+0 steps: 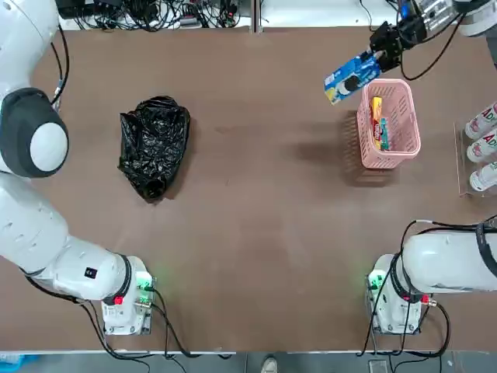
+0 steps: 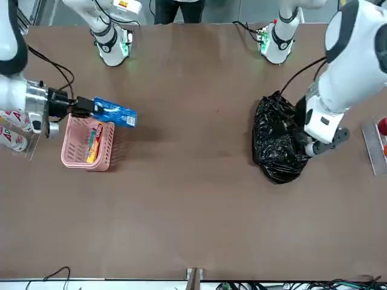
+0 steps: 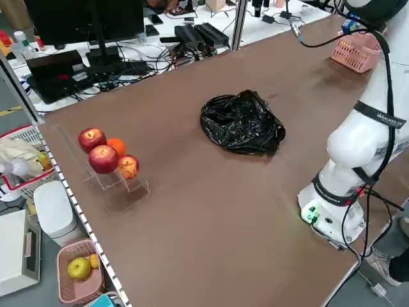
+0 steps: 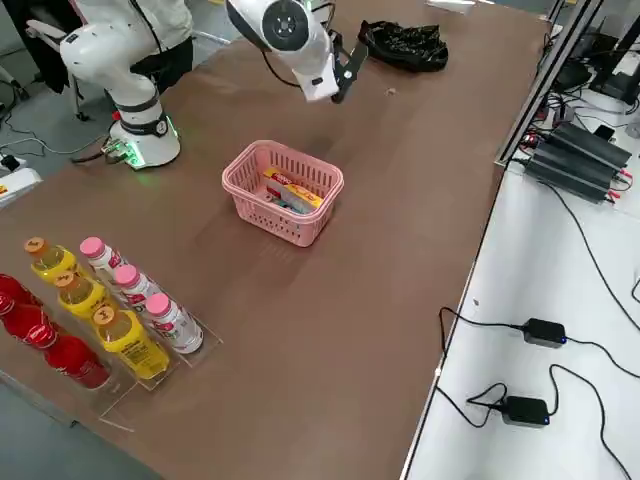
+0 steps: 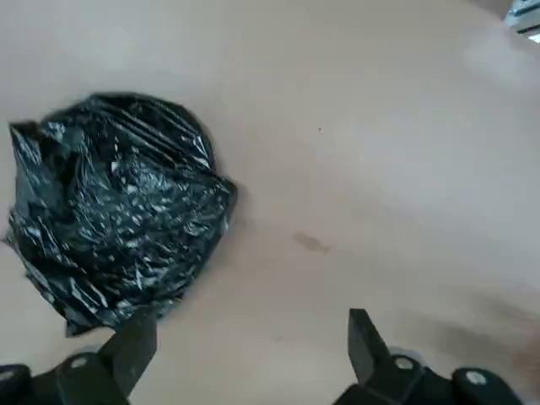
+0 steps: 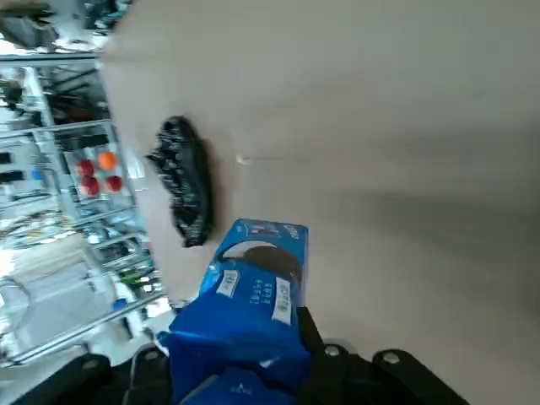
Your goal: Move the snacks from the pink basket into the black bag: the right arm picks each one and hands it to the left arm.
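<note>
- Over the far left corner of the pink lattice-walled plastic basket [image 1: 364,132], the right gripper [image 6: 236,342] is gripping the blue cookie pack [image 1: 351,79] by one end.
- The pack's long axis is running outward from those fingers, slanting left and slightly back towards the robot, so its free end is facing the left arm's side.
- Across the desk [image 1: 256,233], the left gripper [image 5: 251,325] is hovering empty, its fingers standing wide apart, near the glossy, wrinkled black plastic bag [image 1: 154,148], apparently on its outer left side.
- From the left gripper, the pack is lying well off to the right, beyond the bag; the right arm is the nearer one, already having hold of it.
- The coming handover is turning on that gap: the two grippers are probably needing to meet between basket and bag, the left one closing on the free end.
- Inside the basket, the yellow-orange pack with red marks [image 1: 377,116] and the small teal box [image 1: 384,134] are waiting side by side.
</note>
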Available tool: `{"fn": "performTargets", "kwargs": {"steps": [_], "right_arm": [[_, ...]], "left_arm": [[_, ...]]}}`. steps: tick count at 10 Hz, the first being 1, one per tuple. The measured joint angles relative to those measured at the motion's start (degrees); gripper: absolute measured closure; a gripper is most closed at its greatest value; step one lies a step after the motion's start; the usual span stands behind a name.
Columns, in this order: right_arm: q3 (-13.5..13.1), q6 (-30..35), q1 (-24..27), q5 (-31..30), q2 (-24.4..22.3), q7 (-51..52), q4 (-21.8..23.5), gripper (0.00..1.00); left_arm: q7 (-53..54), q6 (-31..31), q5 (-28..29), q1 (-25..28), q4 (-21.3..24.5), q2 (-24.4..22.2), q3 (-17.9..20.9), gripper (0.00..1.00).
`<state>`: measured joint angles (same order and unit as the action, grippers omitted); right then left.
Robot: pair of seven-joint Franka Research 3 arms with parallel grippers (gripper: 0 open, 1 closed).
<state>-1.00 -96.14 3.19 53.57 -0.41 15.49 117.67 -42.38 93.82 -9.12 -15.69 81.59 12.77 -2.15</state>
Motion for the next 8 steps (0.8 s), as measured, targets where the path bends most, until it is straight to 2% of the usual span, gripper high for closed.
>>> {"fn": "performTargets", "kwargs": {"steps": [2, 5, 8], "right_arm": [[0.1, -0.1, -2.2, 6.0, 1.6, 0.0, 0.0, 0.53], [0.1, -0.2, -4.5, 14.1, 4.2, 0.0, 0.1, 0.53], [0.2, -0.4, -7.3, 22.6, 7.4, 0.5, 0.8, 0.53]], "left_arm": [[-11.8, 0.0, -3.8, -1.8, 0.0, 0.7, -0.2, 0.00], [-35.7, 2.8, -5.2, -5.4, 0.0, 2.2, -0.7, 0.00], [-55.4, 4.1, -8.9, -10.1, -1.0, 4.5, -0.9, 0.00]]}}
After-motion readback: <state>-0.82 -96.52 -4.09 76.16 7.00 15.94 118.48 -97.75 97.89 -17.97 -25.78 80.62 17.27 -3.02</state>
